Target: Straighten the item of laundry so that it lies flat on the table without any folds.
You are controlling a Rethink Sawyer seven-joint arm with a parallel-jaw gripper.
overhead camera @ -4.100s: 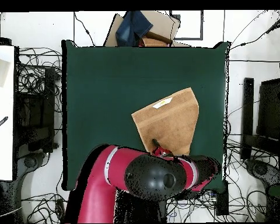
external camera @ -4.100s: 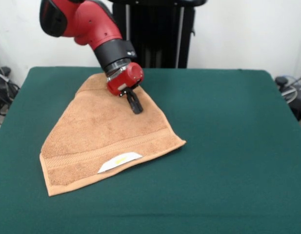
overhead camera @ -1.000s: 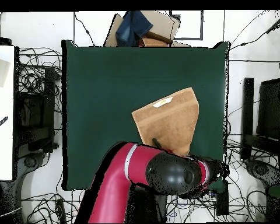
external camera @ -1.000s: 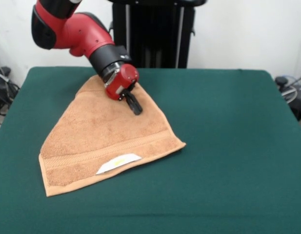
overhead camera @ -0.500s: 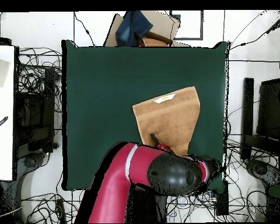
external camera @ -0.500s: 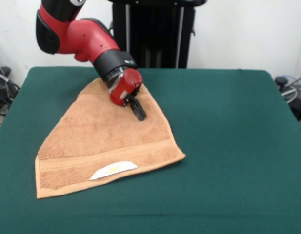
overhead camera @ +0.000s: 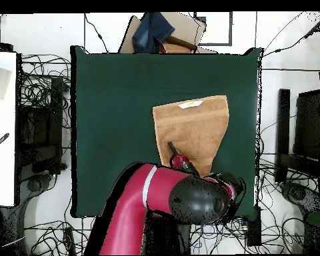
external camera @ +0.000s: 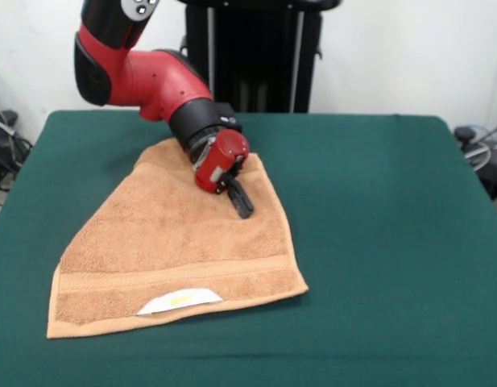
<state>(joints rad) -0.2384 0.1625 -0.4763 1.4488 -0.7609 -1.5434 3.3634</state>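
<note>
Light was bright, even and diffuse. The arm (external camera: 163, 81) cast only a soft shadow on the towel (external camera: 176, 242). No glare showed.

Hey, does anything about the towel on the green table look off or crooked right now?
Yes. The towel is not a clean rectangle: it tapers toward the end by the gripper, so that part looks folded or bunched. Its labelled edge also runs a little askew to the table edge.

Dark green table (external camera: 377, 242); orange-tan towel (external camera: 167, 250) spread on it, label side up.
</note>
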